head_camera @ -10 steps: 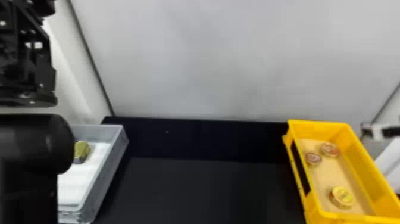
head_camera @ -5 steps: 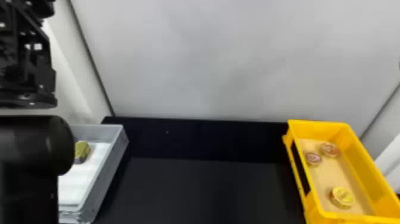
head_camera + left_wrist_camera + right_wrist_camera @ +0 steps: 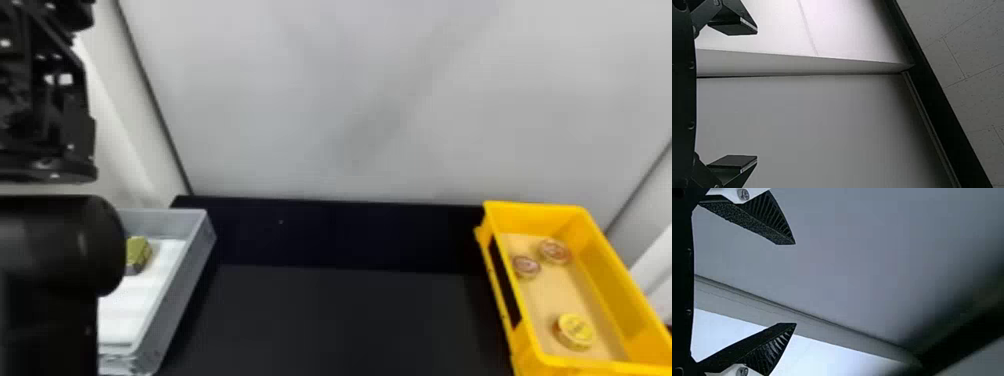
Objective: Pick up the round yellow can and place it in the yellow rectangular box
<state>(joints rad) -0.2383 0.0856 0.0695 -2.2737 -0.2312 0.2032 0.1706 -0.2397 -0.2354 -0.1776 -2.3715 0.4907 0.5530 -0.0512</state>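
Sitting in the yellow box, the round yellow can looks all done. Left pincer and right pincer are wide, empty.

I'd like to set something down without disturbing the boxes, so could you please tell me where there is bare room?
The widest bare patch is the black tabletop between the gray box and the yellow rectangular box. A smaller one lies inside the yellow box, between the round yellow can and the two reddish cans. It is tightest around those two.
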